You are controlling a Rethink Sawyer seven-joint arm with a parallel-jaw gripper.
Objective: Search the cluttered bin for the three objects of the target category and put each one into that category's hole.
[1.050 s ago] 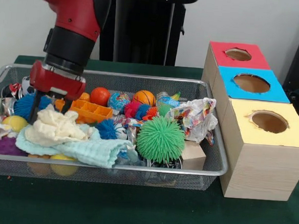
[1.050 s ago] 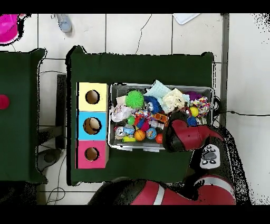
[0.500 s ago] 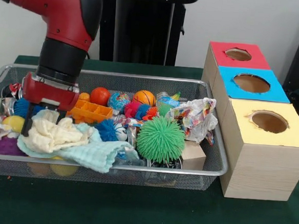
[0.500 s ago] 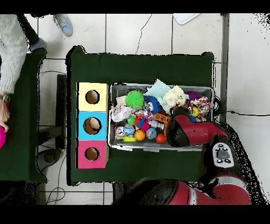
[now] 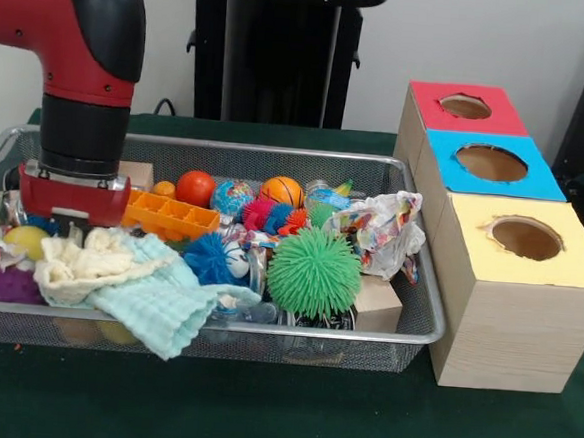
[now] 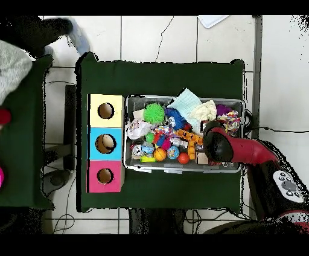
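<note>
End effector [image 5: 59,225] low in bin's [image 5: 404,332] left end, over cream cloth [image 5: 83,263]; grip state can't tell. Box [image 5: 510,325] with three holes beside bin. Green spiky ball [image 5: 313,273], orange tray [image 5: 172,215] among clutter.

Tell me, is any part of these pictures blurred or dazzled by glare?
Front view: even light, no glare, green spiky ball crisp, a soft shadow under the wire basket. Overhead view: a person's sleeve at the left edge is smeared.
</note>
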